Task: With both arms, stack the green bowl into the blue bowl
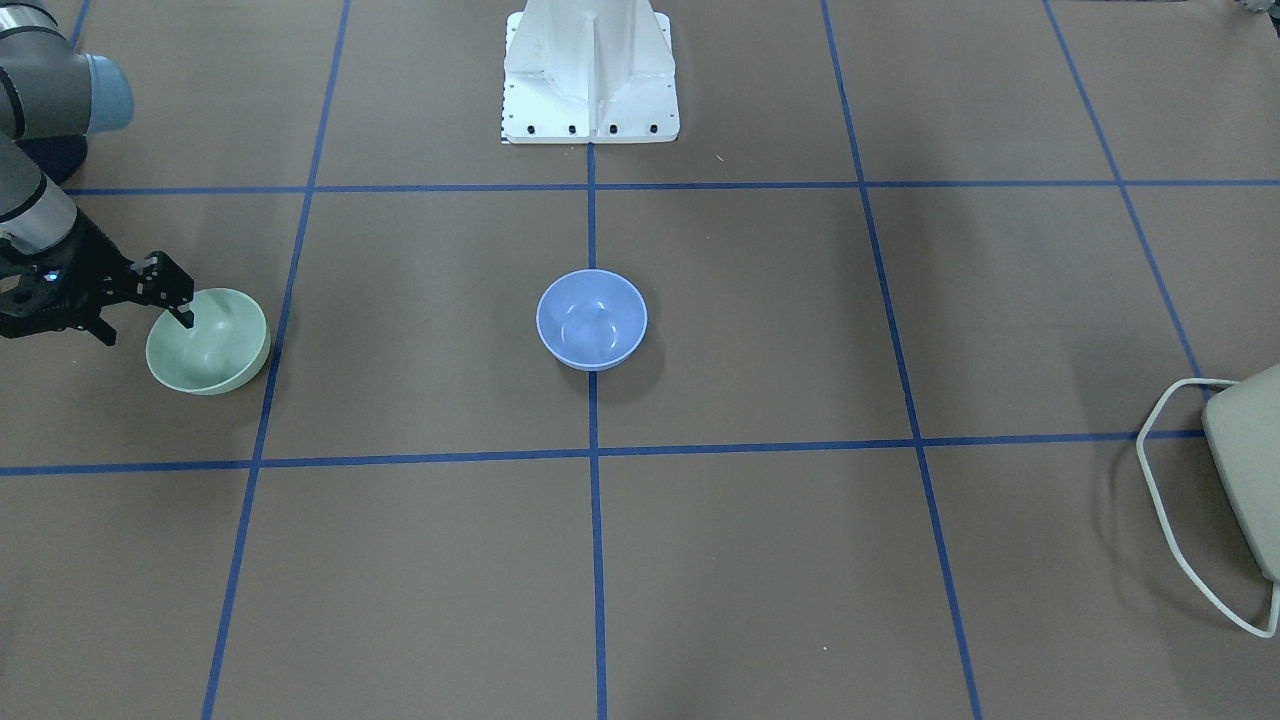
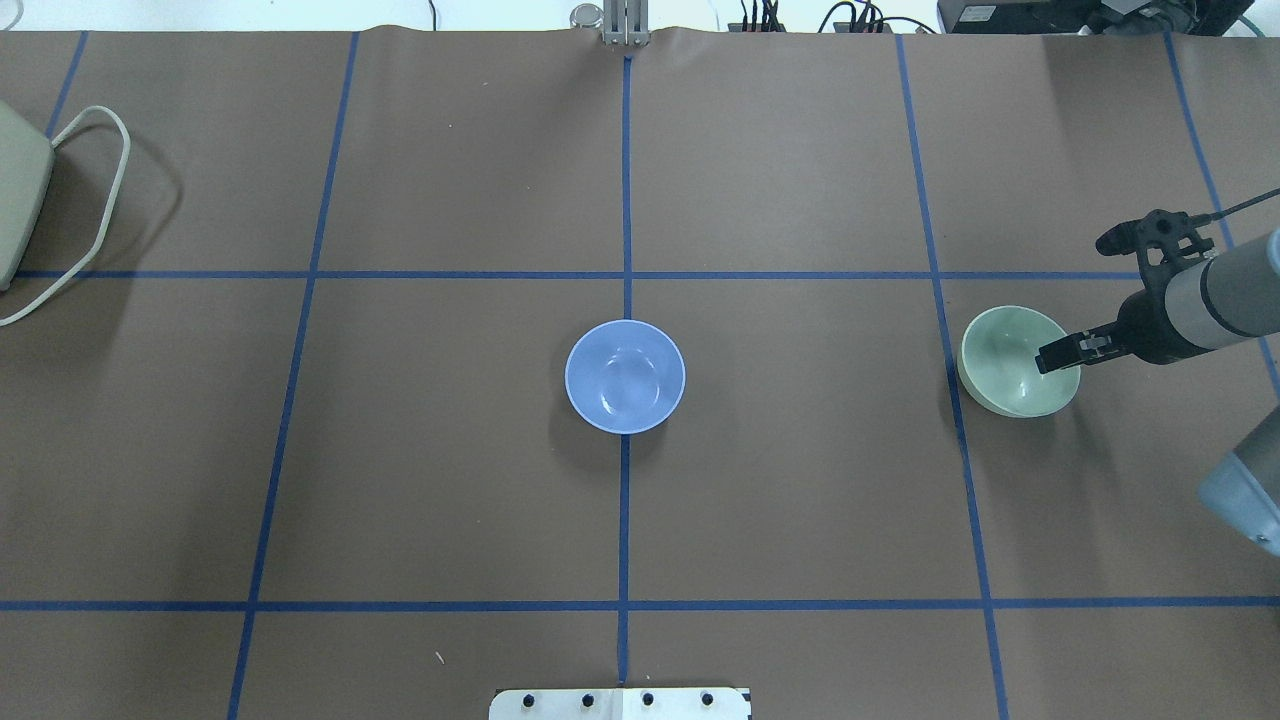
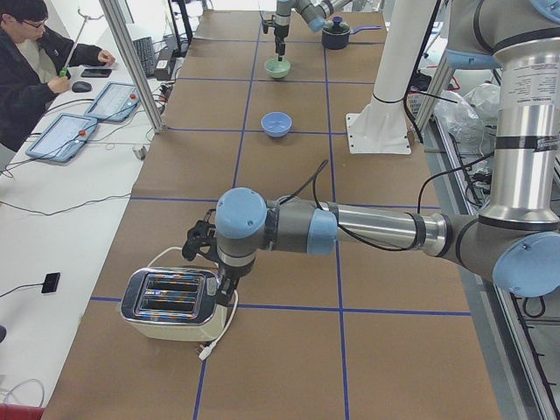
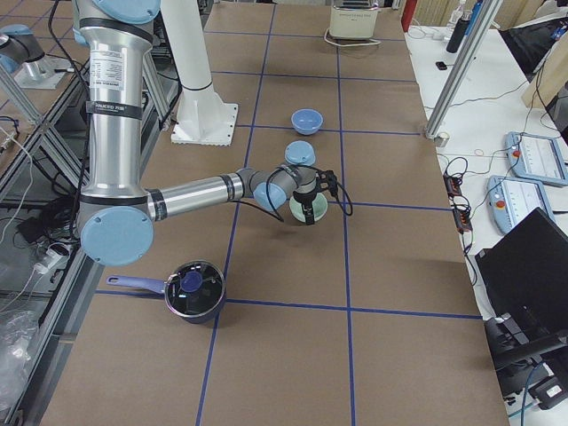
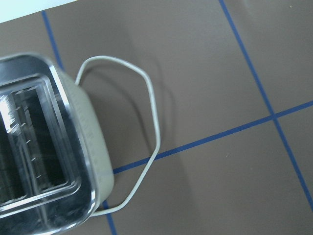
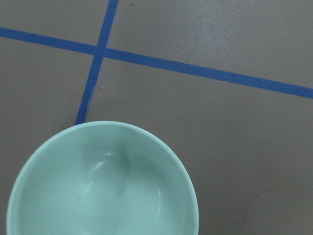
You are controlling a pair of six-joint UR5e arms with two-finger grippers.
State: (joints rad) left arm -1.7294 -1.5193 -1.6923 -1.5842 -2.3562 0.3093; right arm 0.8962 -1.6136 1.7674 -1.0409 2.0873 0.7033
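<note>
Right gripper (image 1: pixel 146 328) stands open over the outer edge of the green bowl (image 1: pixel 215 350): one of its fingers (image 2: pixel 1060 354) dips inside the bowl, the other sits outside the rim, and there is a clear gap between them, so the rim is straddled but not clamped. That bowl rests upright on the brown table (image 1: pixel 760 560) at the robot's right side, just beside a blue tape line (image 2: pixel 948 330). Its pale, glossy hollow holds only the dipping fingertip and that finger's shadow; the right wrist view looks straight down into the same smooth interior. The blue bowl (image 1: pixel 592 320) sits upright well apart from it, at the middle of the table on the centre tape line, out in front of the white pedestal (image 1: pixel 590 70). Its inside is bare and shows only soft reflections. The left gripper (image 3: pixel 203 248) hangs at the table's other end, just above a chrome toaster (image 3: pixel 166 302) with a pale looping cord. Its jaws are wide apart. The toaster's two slots are dark, and their contents cannot be made out. A dark saucepan (image 4: pixel 191 295) with a blue handle stands near the right arm's end of the table, with a blue knob showing at its centre.
</note>
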